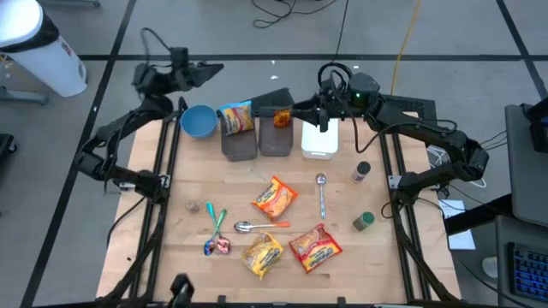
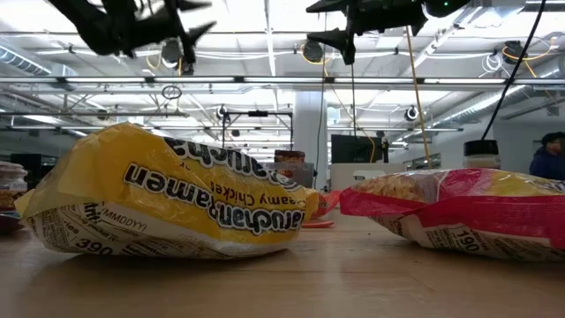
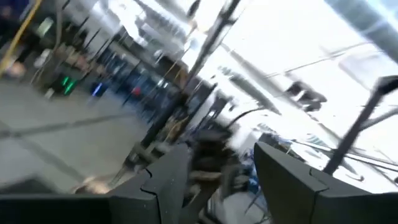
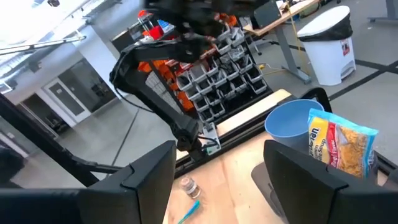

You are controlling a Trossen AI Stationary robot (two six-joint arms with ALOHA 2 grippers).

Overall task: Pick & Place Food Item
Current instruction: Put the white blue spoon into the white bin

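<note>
Left pincer (image 1: 214, 68) released past table's far edge, right pincer (image 1: 301, 109) released above bins (image 1: 257, 141)

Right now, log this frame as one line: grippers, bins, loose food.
left gripper: open, raised | right gripper: open, empty | grey bins: ramen packet in left one | yellow ramen packet: on table
</note>
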